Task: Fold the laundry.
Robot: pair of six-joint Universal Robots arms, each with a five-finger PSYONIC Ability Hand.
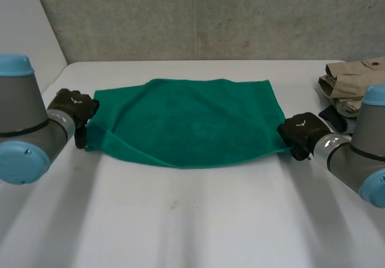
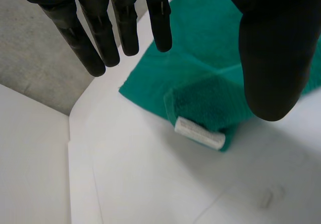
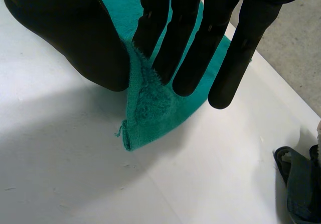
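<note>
A green towel lies spread out on the white table, a hemmed edge toward me. My left hand hovers at the towel's left near corner. In the left wrist view its fingers are straight and spread from the thumb, and the towel corner with a white label lies loose on the table beneath them. My right hand is at the right near corner. In the right wrist view the towel corner rises in a ridge pinched between the thumb and the straight fingers.
A pile of beige clothing sits at the table's far right, with a dark item just beyond my right hand, also seen as a dark item in the right wrist view. A grey wall stands behind the table.
</note>
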